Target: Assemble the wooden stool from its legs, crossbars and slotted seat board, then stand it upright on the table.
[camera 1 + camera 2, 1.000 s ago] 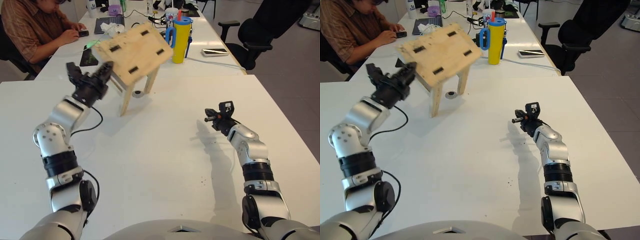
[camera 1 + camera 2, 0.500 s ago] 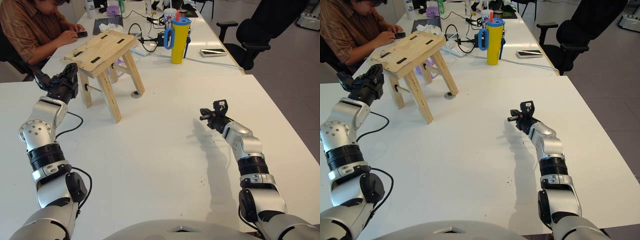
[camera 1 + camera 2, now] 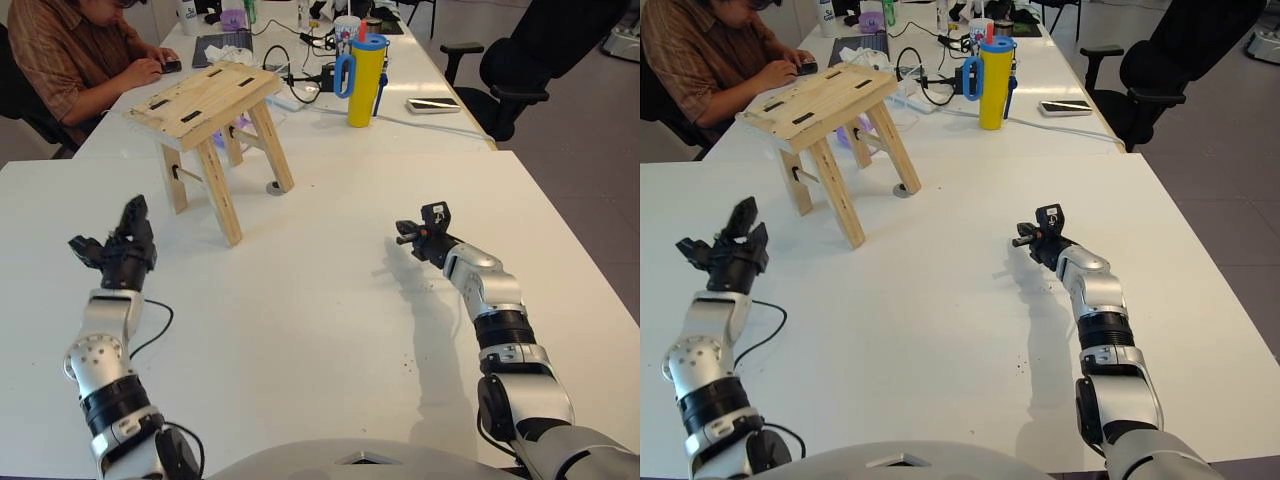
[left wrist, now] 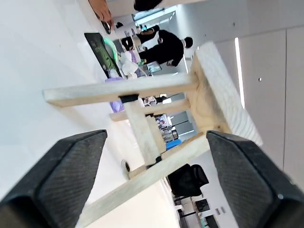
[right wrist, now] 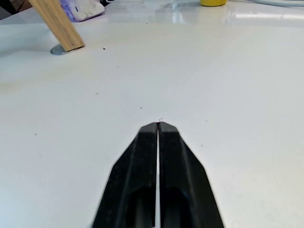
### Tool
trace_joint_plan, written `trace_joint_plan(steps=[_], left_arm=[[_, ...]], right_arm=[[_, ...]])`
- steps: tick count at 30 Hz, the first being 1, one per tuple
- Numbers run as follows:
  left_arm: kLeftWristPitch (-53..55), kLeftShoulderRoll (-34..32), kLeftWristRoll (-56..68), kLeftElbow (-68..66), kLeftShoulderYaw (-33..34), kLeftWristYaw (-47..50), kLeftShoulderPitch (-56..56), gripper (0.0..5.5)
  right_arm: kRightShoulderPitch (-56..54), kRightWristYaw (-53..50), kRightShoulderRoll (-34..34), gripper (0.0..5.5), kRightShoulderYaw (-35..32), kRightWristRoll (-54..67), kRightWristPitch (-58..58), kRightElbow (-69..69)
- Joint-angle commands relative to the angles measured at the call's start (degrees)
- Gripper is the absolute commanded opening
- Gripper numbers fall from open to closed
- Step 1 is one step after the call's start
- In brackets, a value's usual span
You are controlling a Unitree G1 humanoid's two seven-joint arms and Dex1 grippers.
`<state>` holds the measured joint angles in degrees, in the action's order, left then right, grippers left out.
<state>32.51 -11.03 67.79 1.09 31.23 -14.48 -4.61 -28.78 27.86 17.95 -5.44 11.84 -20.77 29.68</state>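
**Stool on its feet, both grippers empty**

The wooden stool (image 3: 212, 105) stands upright on its legs at the far left of the white surface (image 3: 330, 320). The left gripper (image 3: 106, 230) hovers near it, fingers spread wide around nothing. The right gripper (image 3: 402, 233) sits well apart, fingers pressed together.
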Motion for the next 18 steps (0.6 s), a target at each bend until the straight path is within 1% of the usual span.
trace_joint_plan(steps=[1, 3, 4, 7, 9, 11, 12, 13, 15, 16, 18], left_arm=[[-1.1, -6.9, -15.0, 9.8, -18.7, -14.8, 1.3, 3.87], [-5.9, -10.1, -25.0, 8.3, -26.3, -19.9, -0.6, 3.87], [-8.6, -10.8, -29.3, 5.7, -28.7, -21.4, -2.3, 3.87], [-15.5, -11.7, -38.0, -2.5, -31.6, -23.4, -6.7, 3.87], [-20.3, -12.3, -42.5, -10.5, -31.7, -24.4, -10.9, 3.87], [-26.4, -12.8, -47.6, -24.0, -32.6, -26.0, -18.1, 3.87], [-30.9, -13.9, -52.6, -33.5, -34.6, -25.6, -23.0, 3.87], [-34.4, -15.8, -58.0, -42.8, -36.7, -23.2, -27.8, 3.87], [-39.5, -22.2, -68.3, -57.2, -40.2, -12.6, -35.8, 3.87], [-40.4, -25.4, -73.1, -62.0, -42.2, -5.4, -39.1, 3.87], [-39.1, -30.7, -79.0, -69.2, -44.8, 3.9, -44.8, 3.87]], right_arm=[[-1.4, 0.4, 0.7, 0.00, 0.3, -0.8, 0.9, 1.6], [-2.4, 0.6, 0.4, 0.00, 0.6, -1.1, 1.4, 2.6], [-2.9, 0.7, 0.3, 0.00, 0.8, -1.1, 1.6, 3.1], [-4.4, 0.9, -0.3, 0.00, 1.8, -1.7, 2.3, 4.3], [-4.8, 1.3, -0.6, 0.00, 2.4, -1.9, 2.5, 4.2], [-4.8, 1.5, -0.8, 0.00, 2.5, -2.0, 3.1, 4.8], [-5.0, 1.5, -1.1, 0.00, 2.6, -2.2, 3.4, 5.5], [-5.3, 1.7, -1.5, 0.00, 3.1, -2.6, 3.6, 6.0], [-6.2, 2.0, -2.5, 0.00, 4.2, -3.1, 3.8, 5.9], [-6.4, 2.1, -2.9, 0.00, 4.5, -3.2, 3.7, 5.6], [-5.5, 2.1, -3.5, 0.00, 4.9, -3.1, 3.4, 4.3]])
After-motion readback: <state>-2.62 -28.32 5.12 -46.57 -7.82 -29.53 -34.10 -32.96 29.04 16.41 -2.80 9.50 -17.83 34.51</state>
